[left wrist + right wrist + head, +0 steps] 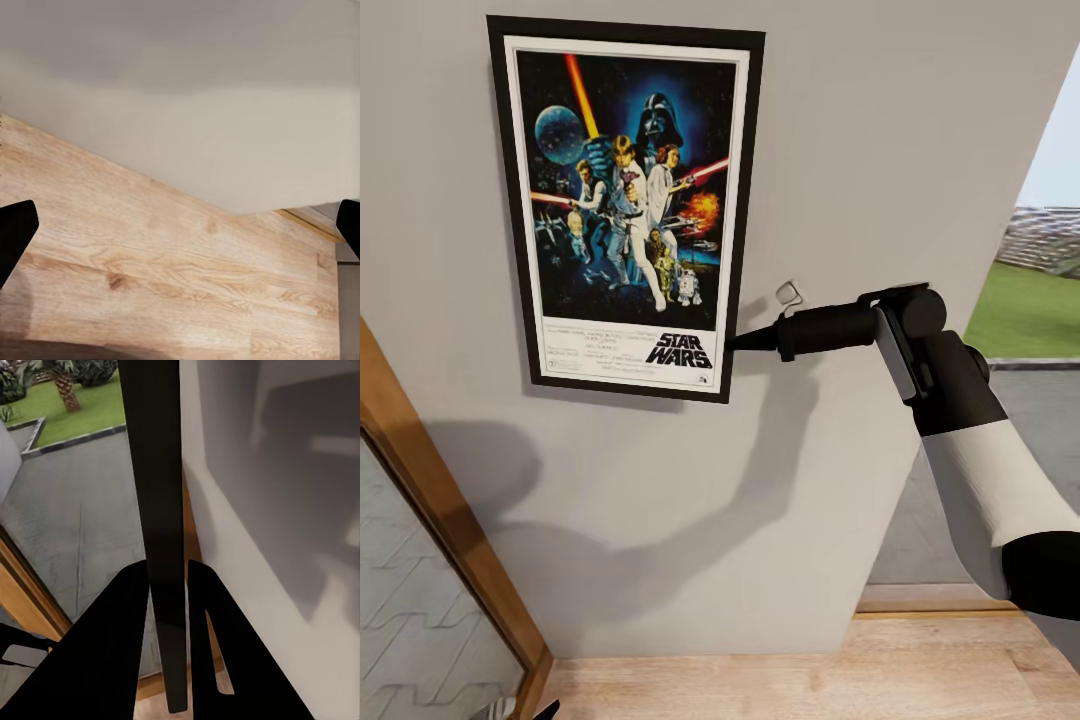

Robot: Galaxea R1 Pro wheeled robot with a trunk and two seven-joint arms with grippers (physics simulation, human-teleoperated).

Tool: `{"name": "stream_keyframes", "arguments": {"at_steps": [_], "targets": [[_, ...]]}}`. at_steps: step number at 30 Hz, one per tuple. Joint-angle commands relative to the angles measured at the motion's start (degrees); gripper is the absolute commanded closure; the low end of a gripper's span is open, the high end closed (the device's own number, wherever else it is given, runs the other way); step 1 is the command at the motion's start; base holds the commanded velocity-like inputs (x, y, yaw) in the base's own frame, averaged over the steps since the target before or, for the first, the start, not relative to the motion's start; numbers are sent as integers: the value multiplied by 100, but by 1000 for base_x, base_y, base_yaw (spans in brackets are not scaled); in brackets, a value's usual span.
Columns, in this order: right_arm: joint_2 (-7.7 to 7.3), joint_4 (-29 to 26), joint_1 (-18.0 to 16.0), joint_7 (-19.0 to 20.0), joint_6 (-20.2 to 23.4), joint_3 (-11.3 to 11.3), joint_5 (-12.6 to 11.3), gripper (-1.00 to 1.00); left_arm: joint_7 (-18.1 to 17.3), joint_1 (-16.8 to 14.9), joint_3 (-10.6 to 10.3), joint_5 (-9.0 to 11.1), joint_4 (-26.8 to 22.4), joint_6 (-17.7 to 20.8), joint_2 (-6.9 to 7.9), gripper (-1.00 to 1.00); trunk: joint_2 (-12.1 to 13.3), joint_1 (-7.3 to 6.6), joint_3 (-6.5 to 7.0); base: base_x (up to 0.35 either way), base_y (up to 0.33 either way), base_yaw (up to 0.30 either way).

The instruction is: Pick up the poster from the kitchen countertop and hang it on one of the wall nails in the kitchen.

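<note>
I had the poster (626, 205) up against the grey wall (880, 150), and the right gripper (740, 342) was pinching its black frame at the lower part of the edge nearest the arm. In the right wrist view the two fingers (112, 645) sat pressed on both sides of the thin frame edge (161, 510), with the wall just beside the frame. A small pale hook or nail (790, 293) stuck out of the wall just beside the poster, a little above my gripper. I could not tell whether the poster was hanging on any nail behind it or was carried by the grip alone.

The left gripper (180, 240) hung low with its fingers spread wide and nothing between them; under it I saw the wooden floor (150, 255).

My worry was this: if I released while the frame was not caught on a nail, the poster would slide down the wall to the floor. Also the grip was far from the poster's middle, so the poster could swing or tilt around the fingers. Pushing harder toward the wall could twist the thin frame out of the pinch.
</note>
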Motion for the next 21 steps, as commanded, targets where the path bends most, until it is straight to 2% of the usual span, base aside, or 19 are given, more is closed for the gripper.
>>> {"name": "stream_keyframes", "arguments": {"at_steps": [1, 21], "targets": [[-5, 3, -8, -1, 51, 9, -43, 100, -10, -6, -48, 31, 6, -40, 1, -100, -13, 4, -13, 0, 17, 0], [-5, 8, -8, -1, 52, 7, -27, 100, -10, -6, -48, 31, 6, -40, 10, -100, -13, 4, -13, 0, 2, 0]]}}
